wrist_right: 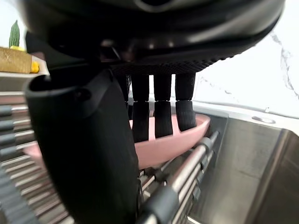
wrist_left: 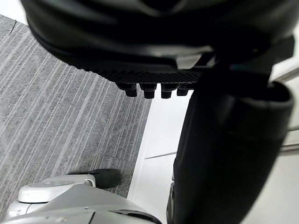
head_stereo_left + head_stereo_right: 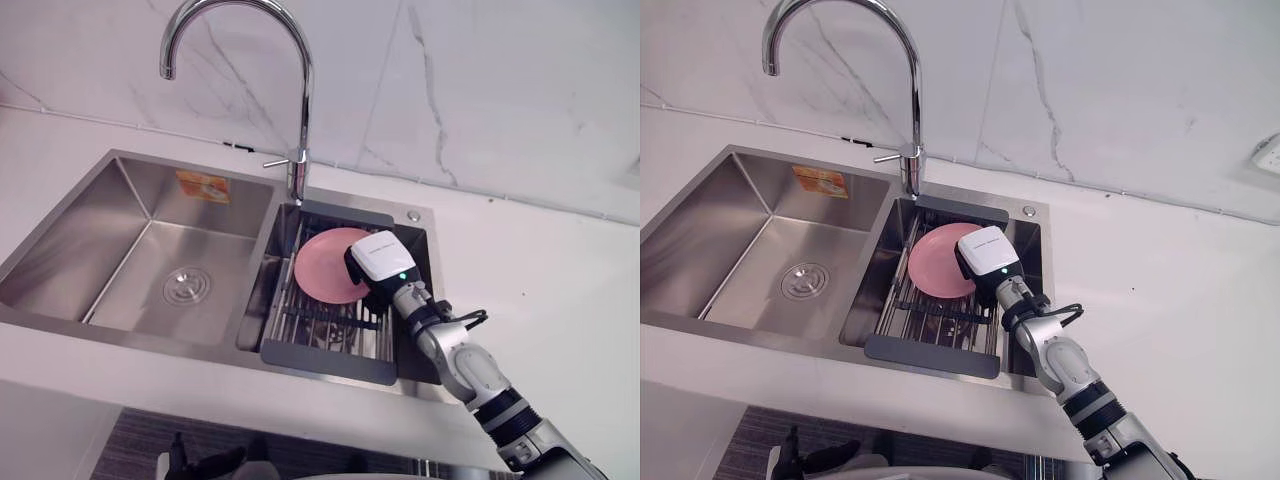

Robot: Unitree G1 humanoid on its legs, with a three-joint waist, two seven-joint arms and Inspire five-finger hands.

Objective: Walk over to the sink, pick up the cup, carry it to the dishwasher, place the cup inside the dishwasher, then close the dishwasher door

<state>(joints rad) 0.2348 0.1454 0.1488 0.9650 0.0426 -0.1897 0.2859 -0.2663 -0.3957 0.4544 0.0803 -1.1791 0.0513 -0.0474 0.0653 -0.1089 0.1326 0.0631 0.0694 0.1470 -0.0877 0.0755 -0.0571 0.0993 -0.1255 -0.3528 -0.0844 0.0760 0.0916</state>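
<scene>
No cup is visible; a pink dish (image 3: pixel 320 268) leans in the dark drying rack (image 3: pixel 325 360) set in the sink's right basin. My right hand (image 3: pixel 378 262) reaches down into that rack and covers the dish's right side. In the right wrist view its straight fingers (image 1: pixel 162 116) reach over the dish rim (image 1: pixel 187 137), with the thumb (image 1: pixel 84 154) on the near side of the rim; nothing is lifted. My left hand (image 2: pixel 224 154) hangs low over the grey carpet (image 2: pixel 60 107), its fingers relaxed and holding nothing.
A tall chrome faucet (image 3: pixel 300 100) stands behind the divider between the basins. The left basin (image 3: pixel 110 230) is bare steel with a drain (image 3: pixel 187 286). White counter (image 3: pixel 550 280) runs to the right, and a marble wall rises behind.
</scene>
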